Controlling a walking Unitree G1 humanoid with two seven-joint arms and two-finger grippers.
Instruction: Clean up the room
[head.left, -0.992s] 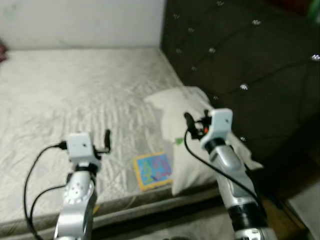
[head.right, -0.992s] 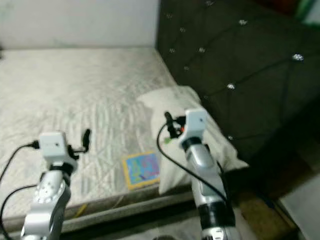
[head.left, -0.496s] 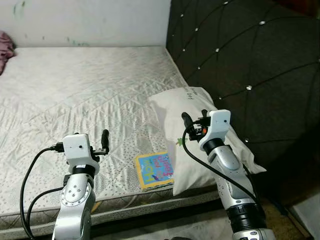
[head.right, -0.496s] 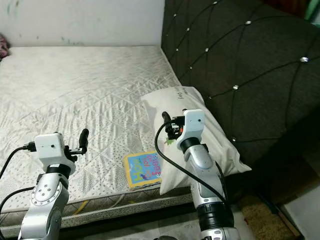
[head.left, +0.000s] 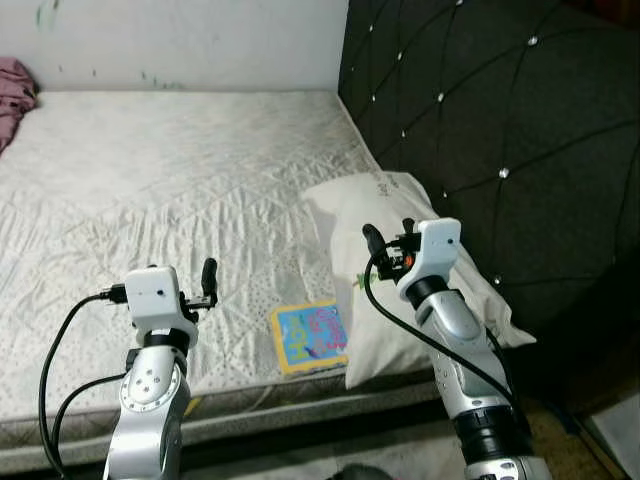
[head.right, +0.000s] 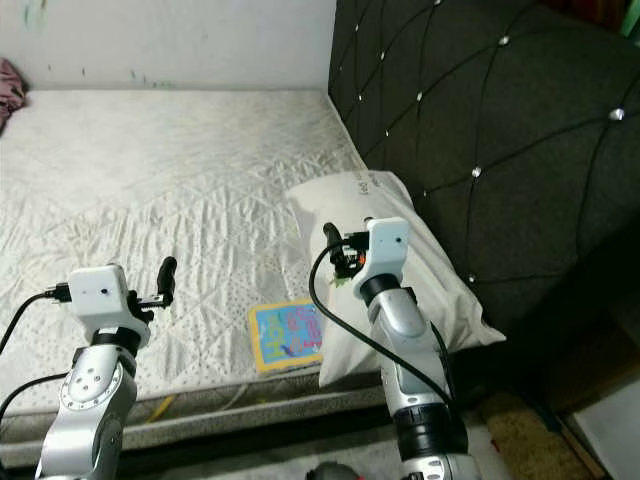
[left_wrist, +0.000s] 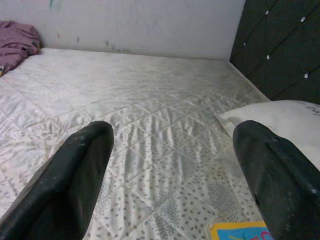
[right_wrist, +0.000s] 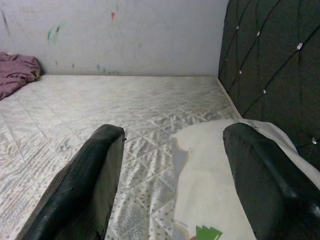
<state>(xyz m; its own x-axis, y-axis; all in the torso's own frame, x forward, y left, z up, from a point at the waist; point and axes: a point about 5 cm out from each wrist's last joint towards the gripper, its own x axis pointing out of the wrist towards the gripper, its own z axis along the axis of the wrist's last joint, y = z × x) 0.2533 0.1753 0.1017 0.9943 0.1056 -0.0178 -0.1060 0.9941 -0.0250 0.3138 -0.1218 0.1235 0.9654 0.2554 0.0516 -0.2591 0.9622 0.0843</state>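
Two grippers were raised over the near edge of the bed (head.left: 180, 170), both with jaws spread and holding nothing: the left gripper (head.left: 207, 283) over bare mattress, well to the left of the picture book (head.left: 311, 336), the right gripper (head.left: 385, 248) above the pillow (head.left: 400, 215) just right of the book. The book lay flat at the mattress edge, its right side touching or tucked under the pillow. This looked like the approach step, with nothing yet grasped. Next, one gripper probably needed to come down on the book's free edge, since it lay flat. Beyond the book, at the bed's far left corner, a purple cloth (left_wrist: 17, 42) was cut off and hard to identify; it may be clothing
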